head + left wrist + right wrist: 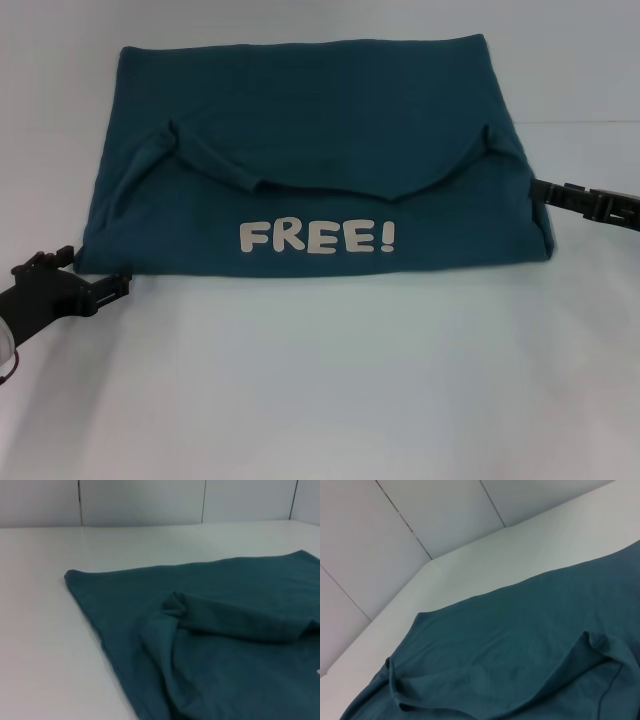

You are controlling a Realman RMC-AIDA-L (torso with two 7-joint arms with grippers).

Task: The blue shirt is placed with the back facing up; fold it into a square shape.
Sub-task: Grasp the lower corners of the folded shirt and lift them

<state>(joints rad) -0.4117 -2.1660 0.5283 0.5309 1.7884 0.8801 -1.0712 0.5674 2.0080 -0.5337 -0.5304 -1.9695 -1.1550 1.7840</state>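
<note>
The shirt point(310, 160) lies folded once on the counter point(330, 380) between both tools, lettering up; the left tool point(112, 285) and right tool point(545, 190) flank its near corners, apparently empty, likely for another fold.

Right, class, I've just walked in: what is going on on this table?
A two-armed robot is folding a blue shirt on a white table. The shirt is already folded over once, so the "FREE!" lettering faces up near the robot. The left pincer sits at the shirt's near left corner, the right pincer at its right edge. Neither clearly holds the cloth.
</note>
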